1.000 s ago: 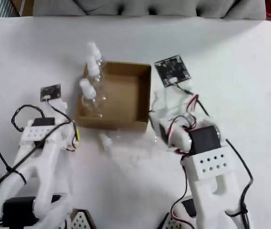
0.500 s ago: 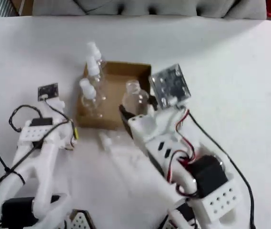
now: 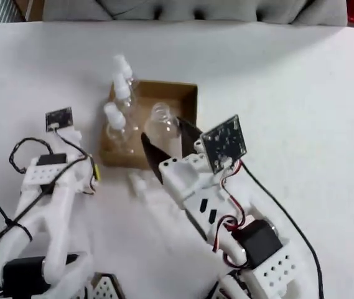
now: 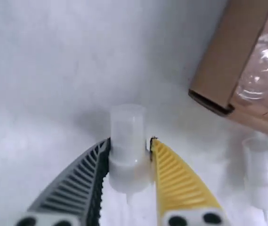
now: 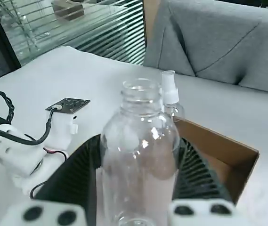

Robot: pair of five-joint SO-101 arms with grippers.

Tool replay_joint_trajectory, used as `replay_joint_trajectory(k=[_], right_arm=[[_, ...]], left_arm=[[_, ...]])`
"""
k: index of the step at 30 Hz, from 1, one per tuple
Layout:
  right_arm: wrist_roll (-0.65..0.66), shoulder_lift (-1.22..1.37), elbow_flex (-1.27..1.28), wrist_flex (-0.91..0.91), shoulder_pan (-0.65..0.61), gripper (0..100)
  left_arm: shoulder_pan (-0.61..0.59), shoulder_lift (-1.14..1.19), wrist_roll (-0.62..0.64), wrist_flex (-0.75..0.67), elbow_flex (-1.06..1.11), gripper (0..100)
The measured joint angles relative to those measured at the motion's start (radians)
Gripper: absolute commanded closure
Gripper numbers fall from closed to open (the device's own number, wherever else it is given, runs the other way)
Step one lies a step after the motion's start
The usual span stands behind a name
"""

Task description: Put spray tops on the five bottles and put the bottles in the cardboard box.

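Note:
My right gripper is shut on a clear bottle with an uncapped neck, held upright over the cardboard box. In the right wrist view that bottle stands between the black fingers. Three bottles with spray tops stand along the box's left side; one capped bottle rises behind the held one. My left gripper is shut on a white spray top, just above the table beside the box corner. Another spray top lies in front of the box.
The left arm rests left of the box, with its body and cables low on the table. A loose spray top lies close to the left gripper. Bare white tabletop extends to the right and back.
The right arm has lifted the uncapped bottle from the table right of the box and carried it leftward over the box. The left arm has barely moved.

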Motion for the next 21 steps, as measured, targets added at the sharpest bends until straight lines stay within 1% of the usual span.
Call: replay_joint_trajectory(k=[4,7,13,16,21], right_arm=[[0.000,-0.041,0.081,-0.084,-0.003,98.3],[-0.002,-0.097,0.157,-0.143,-0.046,98.3],[-0.002,-0.235,0.305,-0.264,-0.089,98.3],[-0.002,-0.298,0.353,-0.292,-0.101,98.3],[-0.002,-0.376,0.404,-0.295,-0.120,98.3]], left_arm=[[0.000,0.000,0.000,-0.005,0.000,98],[0.000,0.000,0.000,-0.017,0.000,98],[-0.015,-0.008,-0.002,-0.018,0.002,98],[-0.035,-0.087,0.002,-0.018,0.003,98],[-0.041,-0.247,0.000,-0.018,0.077,98]])
